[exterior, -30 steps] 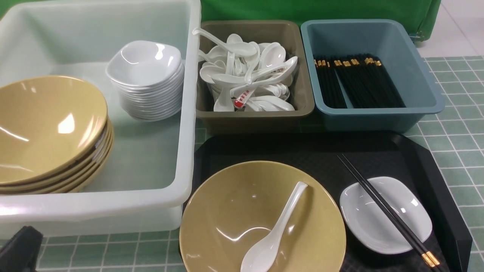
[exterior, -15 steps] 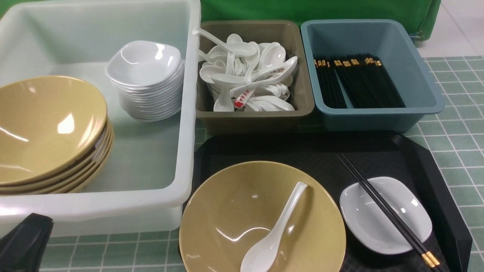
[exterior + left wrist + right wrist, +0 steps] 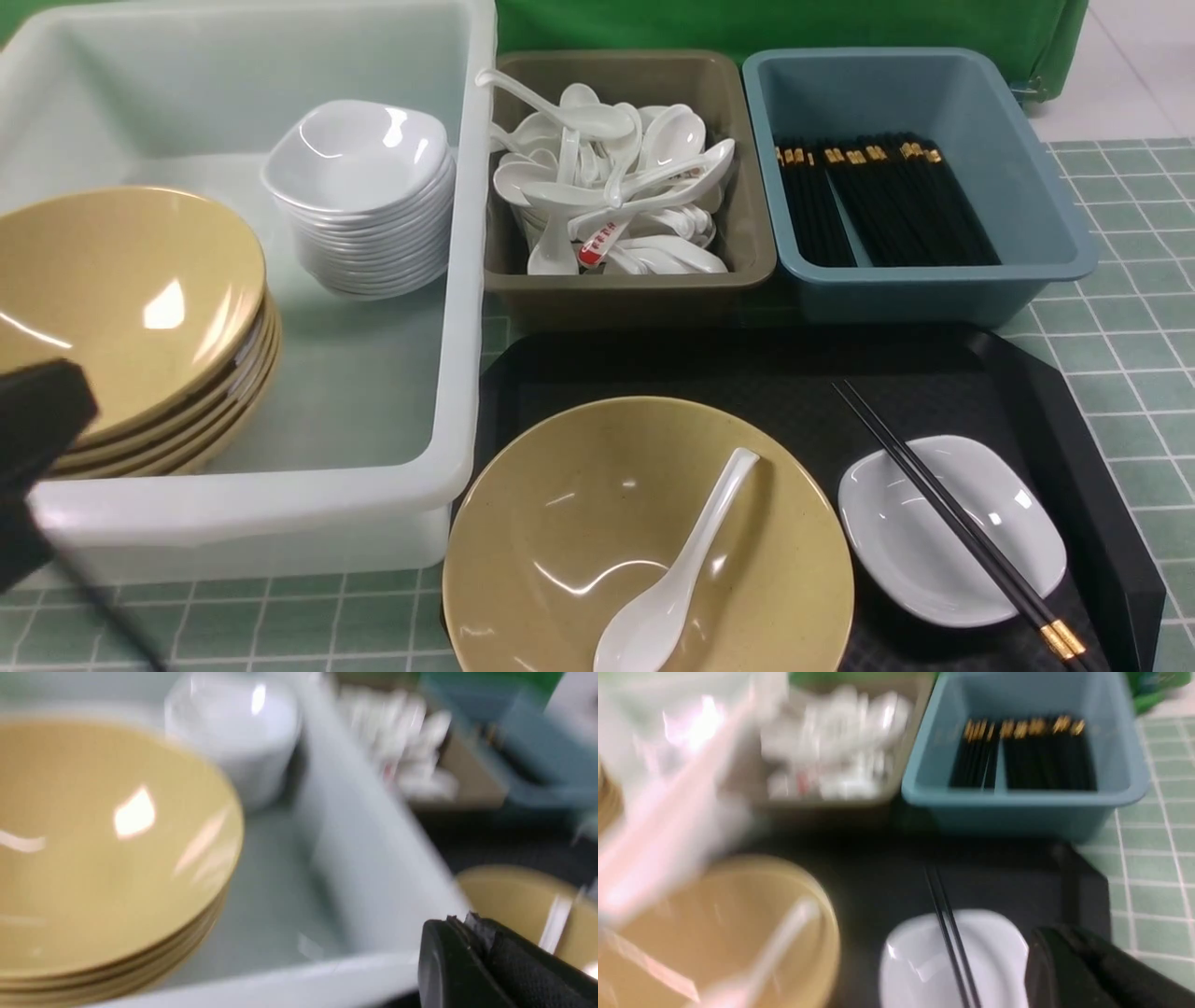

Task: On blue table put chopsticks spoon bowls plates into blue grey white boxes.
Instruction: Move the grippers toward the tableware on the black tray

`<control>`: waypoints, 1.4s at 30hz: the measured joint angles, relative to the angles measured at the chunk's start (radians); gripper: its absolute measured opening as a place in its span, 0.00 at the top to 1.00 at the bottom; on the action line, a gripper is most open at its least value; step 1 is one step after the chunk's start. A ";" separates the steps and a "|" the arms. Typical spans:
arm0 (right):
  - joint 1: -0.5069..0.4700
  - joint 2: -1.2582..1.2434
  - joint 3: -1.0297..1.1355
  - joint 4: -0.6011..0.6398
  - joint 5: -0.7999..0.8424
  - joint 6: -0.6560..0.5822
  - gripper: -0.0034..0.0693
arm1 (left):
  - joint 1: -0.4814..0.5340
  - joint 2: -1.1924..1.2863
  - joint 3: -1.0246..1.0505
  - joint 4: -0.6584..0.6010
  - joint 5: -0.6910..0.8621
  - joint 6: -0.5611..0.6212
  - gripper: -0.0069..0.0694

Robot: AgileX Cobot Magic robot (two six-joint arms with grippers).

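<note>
The chopsticks (image 3: pixel 945 509) lie diagonally across the plate (image 3: pixel 1008 513) at the black tray's (image 3: pixel 709 373) near right corner, gold ends nearest the right gripper (image 3: pixel 1048 952), which is pressed together and empty like the left gripper (image 3: pixel 455 933).

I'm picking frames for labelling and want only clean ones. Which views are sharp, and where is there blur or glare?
Front view: sharp, with glare on the stacked bowls; only the left arm is smeared. Left wrist view: motion-blurred throughout. Right wrist view: blurred, worst at the white tub; chopsticks in the blue box are recognisable.
</note>
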 joint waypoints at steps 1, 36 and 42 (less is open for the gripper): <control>0.001 0.085 -0.073 -0.006 0.083 -0.071 0.90 | 0.000 0.047 -0.039 0.020 0.043 0.009 0.92; 0.218 1.055 -0.317 -0.168 0.087 -0.149 0.26 | -0.804 0.901 -0.500 0.151 0.082 0.100 0.92; 0.218 1.159 -0.317 -0.221 0.084 -0.095 0.38 | -0.804 0.905 -0.500 0.151 0.074 0.105 0.92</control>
